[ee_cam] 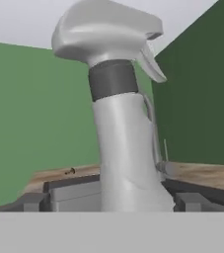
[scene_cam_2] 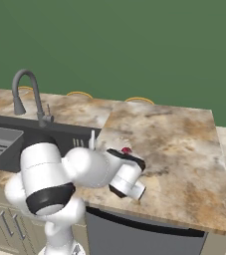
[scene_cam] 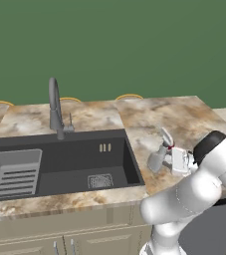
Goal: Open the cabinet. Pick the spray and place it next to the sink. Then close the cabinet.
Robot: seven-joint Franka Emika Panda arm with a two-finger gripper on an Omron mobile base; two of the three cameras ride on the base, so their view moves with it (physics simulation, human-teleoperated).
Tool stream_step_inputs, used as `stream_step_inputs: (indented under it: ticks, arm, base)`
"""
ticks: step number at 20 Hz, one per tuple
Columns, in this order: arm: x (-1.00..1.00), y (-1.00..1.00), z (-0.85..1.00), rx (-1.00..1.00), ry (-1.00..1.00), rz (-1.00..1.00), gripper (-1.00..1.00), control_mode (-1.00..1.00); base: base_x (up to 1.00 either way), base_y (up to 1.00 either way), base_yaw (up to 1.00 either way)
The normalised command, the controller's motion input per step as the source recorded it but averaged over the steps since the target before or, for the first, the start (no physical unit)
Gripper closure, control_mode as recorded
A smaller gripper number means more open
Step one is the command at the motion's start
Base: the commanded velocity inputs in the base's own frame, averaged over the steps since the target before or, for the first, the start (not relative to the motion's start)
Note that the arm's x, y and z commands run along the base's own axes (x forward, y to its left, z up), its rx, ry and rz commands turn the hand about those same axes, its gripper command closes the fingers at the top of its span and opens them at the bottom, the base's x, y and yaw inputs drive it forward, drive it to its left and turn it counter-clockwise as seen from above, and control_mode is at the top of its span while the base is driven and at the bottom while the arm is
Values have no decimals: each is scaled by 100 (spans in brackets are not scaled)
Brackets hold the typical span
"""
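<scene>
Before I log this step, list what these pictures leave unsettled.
- Gripper: left base view shows it at the spray, but the fingers are too small to judge open or shut.
- Spray's base: hand view, hidden behind the gripper's grey body.
- Sink: right base view, its near part hidden by the arm.
- Cabinet: its inside cannot be judged, as the doors are shut.

Flat, even rendered light all round, no glare, and no clear source to pick out. Soft shading sits inside the sink (scene_cam: 59,164) basin and under the counter (scene_cam_2: 174,144) edge, while the green wall (scene_cam: 114,45) reads uniform. Up close the spray (ee_cam: 123,143) looks soft and blocky, edges slightly blurred.
</scene>
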Motion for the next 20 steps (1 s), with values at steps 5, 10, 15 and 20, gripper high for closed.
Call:
stream_step_inputs:
  ticks: [5,10,15,20]
  arm:
    - [-2,16,15,-9,5,2,-100,-100]
    - [11,20,18,-9,12,0,-100,-100]
    - [0,0,18,-8,8,0,-100,-100]
    - [-1,0,29,-6,6,0,-100,-100]
  base:
    - [0,0,0]
    - [0,0,0]
    - [0,0,0]
    - [0,0,0]
